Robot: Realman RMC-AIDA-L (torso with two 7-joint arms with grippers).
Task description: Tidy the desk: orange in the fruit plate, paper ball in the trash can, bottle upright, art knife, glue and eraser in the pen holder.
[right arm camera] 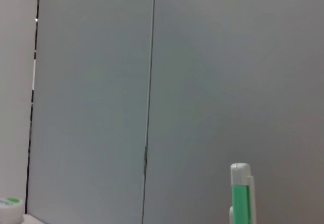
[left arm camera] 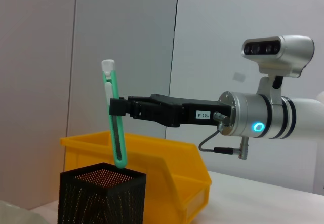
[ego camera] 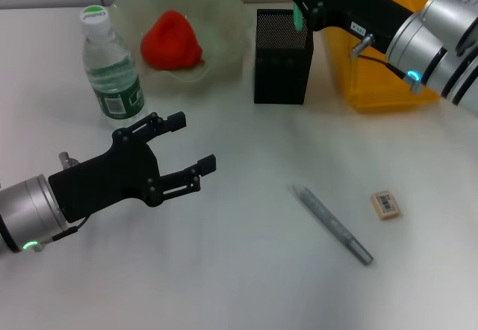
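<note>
The right tool (left arm camera: 117, 107) pinches a long green plastic art knife (left arm camera: 115, 117), held almost straight up, its tip just over the black mesh pen holder (ego camera: 282, 55). The left tool (ego camera: 190, 145) hangs wide open above the smooth white tabletop (ego camera: 239, 270), near the upright clear bottle (ego camera: 110, 65).

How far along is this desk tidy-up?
Done: orange in fruit plate, bottle upright. In hand: right pincer holds the art knife above the pen holder. Left: glue and eraser on the desk. Left pincer idle, open.
</note>
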